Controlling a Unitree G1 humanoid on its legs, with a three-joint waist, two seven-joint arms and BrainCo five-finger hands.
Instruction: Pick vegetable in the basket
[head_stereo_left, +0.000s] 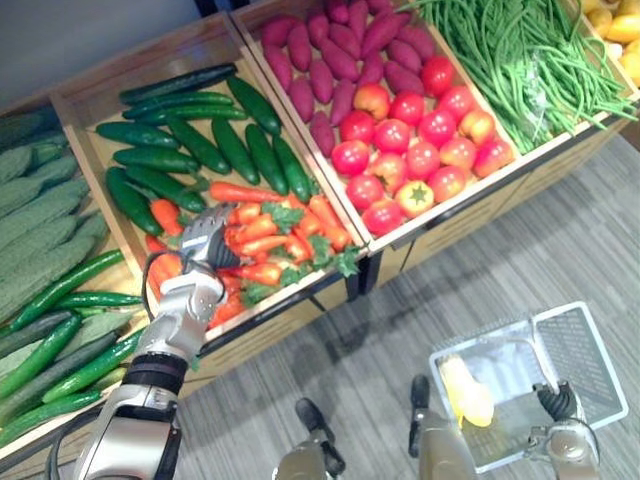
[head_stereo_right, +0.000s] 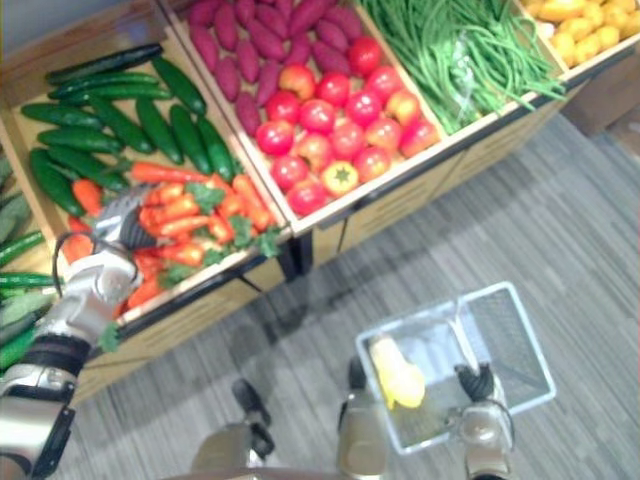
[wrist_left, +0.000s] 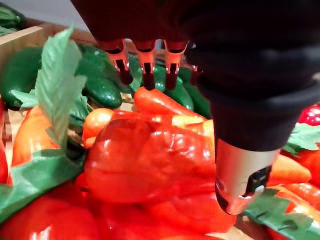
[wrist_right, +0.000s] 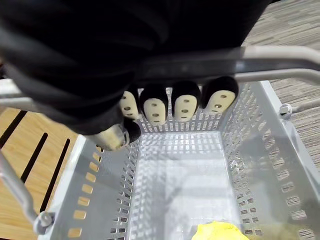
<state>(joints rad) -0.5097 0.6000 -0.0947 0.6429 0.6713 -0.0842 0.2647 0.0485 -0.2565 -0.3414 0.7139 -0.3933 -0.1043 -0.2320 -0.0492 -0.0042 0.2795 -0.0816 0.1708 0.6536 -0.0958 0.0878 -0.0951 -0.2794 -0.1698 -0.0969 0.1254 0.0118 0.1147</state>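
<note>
Left hand (head_stereo_left: 205, 240): fingers straight, thumb just beside a glossy, lumpy red vegetable (wrist_left: 150, 160) in the wooden crate (head_stereo_left: 90, 95); I grip nothing.

Right hand (wrist_right: 155, 105): my fingers curl round the smooth grey handle (wrist_right: 280, 57) of the perforated basket (head_stereo_left: 590, 350), one yellow vegetable (head_stereo_left: 465, 392) inside.

Floor (head_stereo_left: 400, 330): streaked grey carpet.

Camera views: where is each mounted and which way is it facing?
Left eye view: on the head, looking down at the vegetable crates; left hand over the carrots, right hand on the basket handle.
Right eye view: same head, slightly aside, same scene, both arms.
Left wrist view: along the left hand's straight fingers at red-orange vegetables, cucumbers beyond.
Right wrist view: down into the basket past fingers curled round its handle.
Shared: eye and right wrist views both show basket and yellow item.
</note>
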